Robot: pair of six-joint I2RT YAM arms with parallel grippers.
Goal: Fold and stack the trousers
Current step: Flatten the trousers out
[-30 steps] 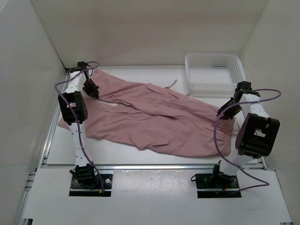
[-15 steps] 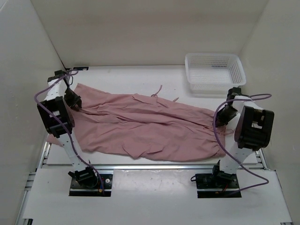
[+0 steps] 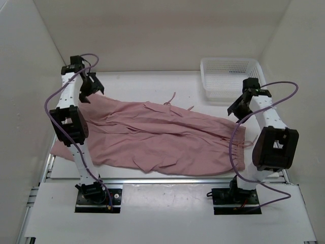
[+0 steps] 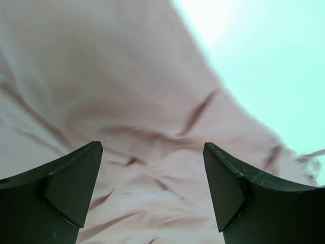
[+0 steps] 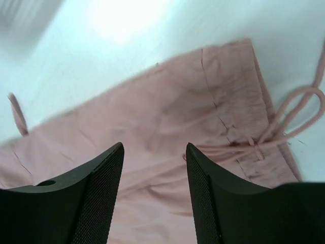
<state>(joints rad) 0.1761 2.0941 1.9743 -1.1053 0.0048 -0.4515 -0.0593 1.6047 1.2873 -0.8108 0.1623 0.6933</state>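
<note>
Trousers (image 3: 162,137) on table (image 3: 137,84), outside white basket (image 3: 228,93)

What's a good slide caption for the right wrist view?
Open fingers hover over the pink trousers, gathered waistband and drawstring cords below, nothing held.

trousers (image 3: 162,137): flat across table (image 3: 142,84) | basket (image 3: 231,79): far-right corner, behind trousers

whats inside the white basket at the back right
Only the mesh floor of the basket shows, with no items on it. The right arm covers its near right corner, so that part is hidden.
</note>
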